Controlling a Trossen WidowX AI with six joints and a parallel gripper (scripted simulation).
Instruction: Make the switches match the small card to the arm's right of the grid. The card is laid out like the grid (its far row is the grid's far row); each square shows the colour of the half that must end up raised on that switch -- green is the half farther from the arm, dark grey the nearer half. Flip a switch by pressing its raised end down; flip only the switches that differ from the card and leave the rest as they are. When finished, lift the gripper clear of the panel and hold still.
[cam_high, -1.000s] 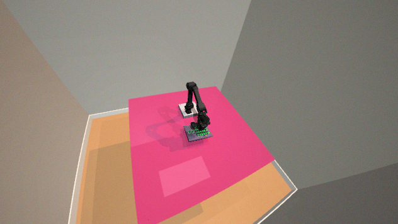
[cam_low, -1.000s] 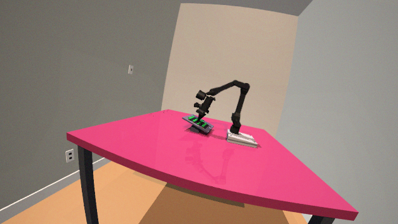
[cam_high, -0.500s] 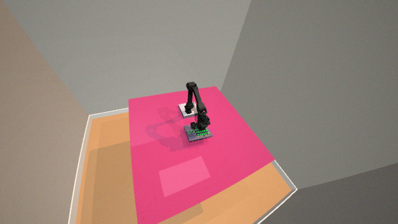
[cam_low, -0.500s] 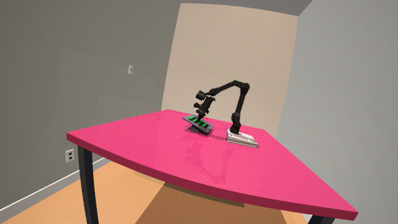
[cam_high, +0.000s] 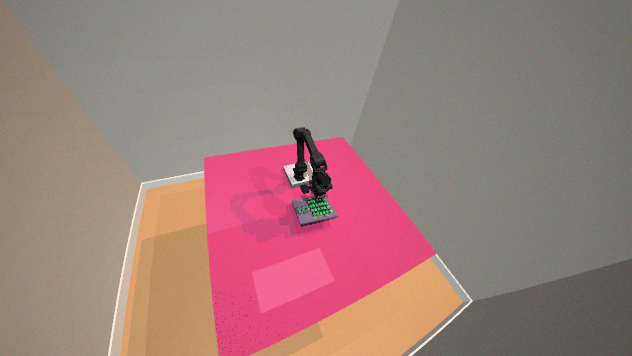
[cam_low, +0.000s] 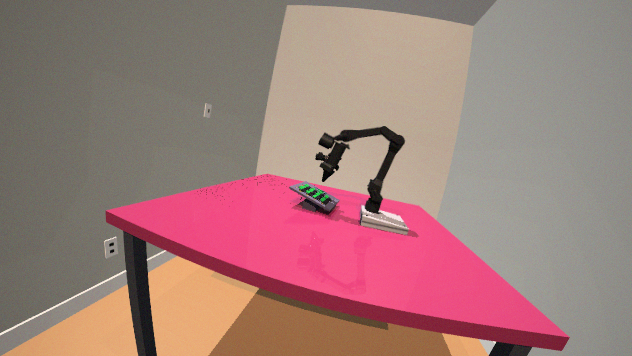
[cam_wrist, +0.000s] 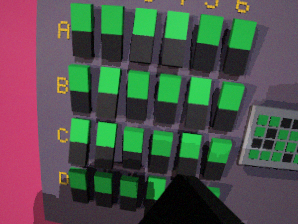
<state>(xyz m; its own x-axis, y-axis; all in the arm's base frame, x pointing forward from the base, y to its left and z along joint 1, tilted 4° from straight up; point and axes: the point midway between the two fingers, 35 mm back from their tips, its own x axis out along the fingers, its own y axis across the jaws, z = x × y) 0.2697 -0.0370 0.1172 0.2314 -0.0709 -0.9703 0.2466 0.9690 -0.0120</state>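
A grey tilted panel carries a grid of green-and-dark rocker switches, with columns 1 to 6 and rows A to D. The small card with green and dark squares lies at the panel's right edge in the wrist view. My gripper is shut and empty. It hangs above the panel, apart from it. In the wrist view its dark tip covers part of row D around columns 4 and 5.
The panel rests on a pink table. The arm's white base plate stands behind the panel. A paler rectangle marks the table nearer the front edge.
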